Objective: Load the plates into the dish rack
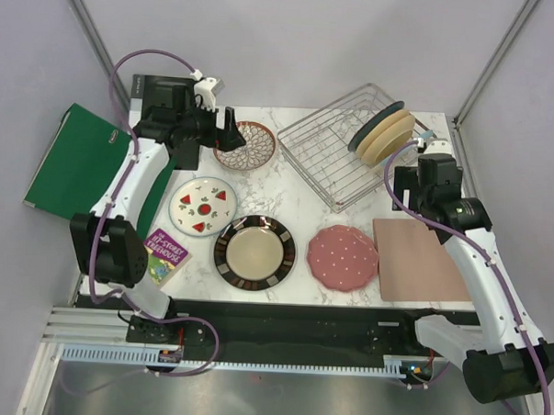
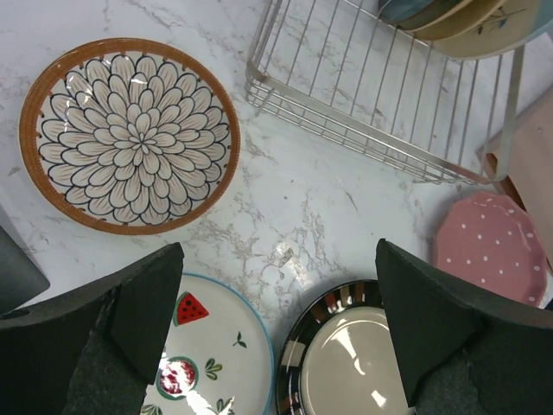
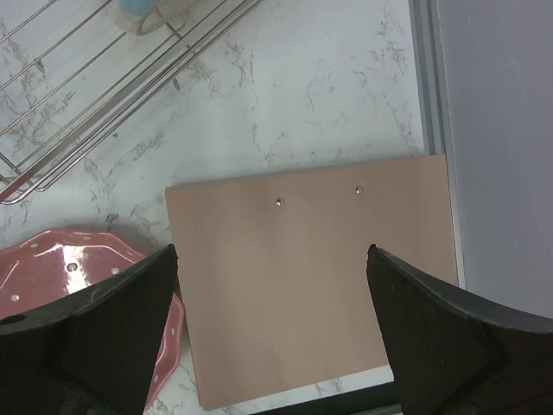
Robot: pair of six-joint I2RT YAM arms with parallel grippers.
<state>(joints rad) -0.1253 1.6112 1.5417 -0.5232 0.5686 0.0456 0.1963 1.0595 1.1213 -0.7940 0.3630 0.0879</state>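
Observation:
Four patterned plates lie flat on the marble table: brown with petal lattice, white with fruit, dark-rimmed with cream centre, and pink with dots. The wire dish rack stands at the back. My left gripper is open and empty, above the brown plate. My right gripper is open and empty above the tan board.
Teal and cream plates stand upright at the rack's right end. The pinkish-tan board lies at the right, touching the pink plate. A small book lies front left. A green folder sits off the table's left.

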